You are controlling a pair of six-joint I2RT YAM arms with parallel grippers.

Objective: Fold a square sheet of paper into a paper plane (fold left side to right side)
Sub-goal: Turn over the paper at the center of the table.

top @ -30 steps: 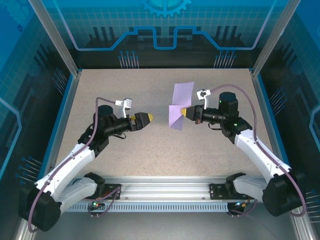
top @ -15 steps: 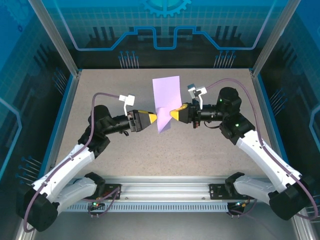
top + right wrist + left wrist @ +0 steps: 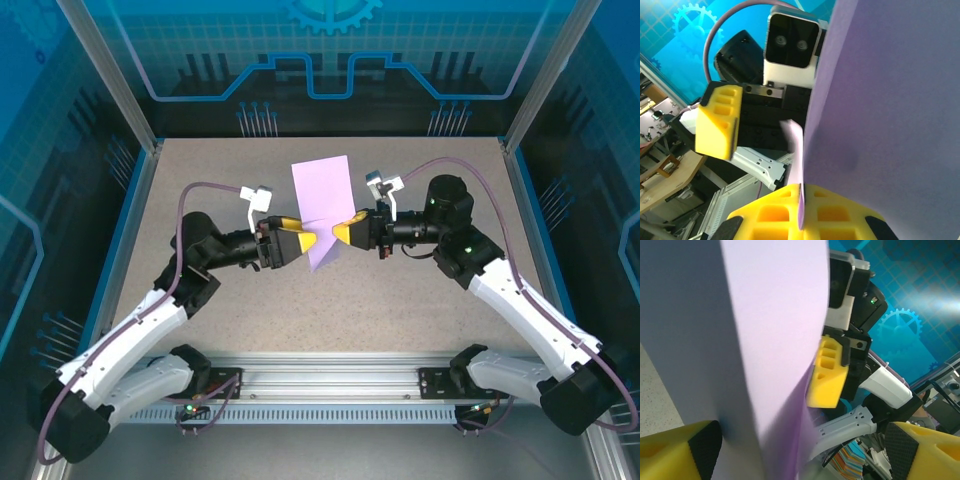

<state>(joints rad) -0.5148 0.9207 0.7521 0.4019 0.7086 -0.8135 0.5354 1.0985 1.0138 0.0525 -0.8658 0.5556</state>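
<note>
Mid-air hand-over. The right gripper (image 3: 345, 232) stays pinched on the paper (image 3: 322, 205), held upright. The left gripper (image 3: 298, 243) has closed in, and its wide jaws now straddle the paper's opposite edge. A release by the right gripper as the left takes the paper looks imminent.

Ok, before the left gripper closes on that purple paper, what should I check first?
1. Right gripper shut on the square sheet of paper: ok.
2. Left gripper open: ok, its fingers stand wide apart.
3. Sheet between the left fingers: ok, in the left wrist view it runs between them.
4. Sheet hanging flat: not ok, it bows.
5. Sheet's lower edge clear of the table: cannot tell.
</note>
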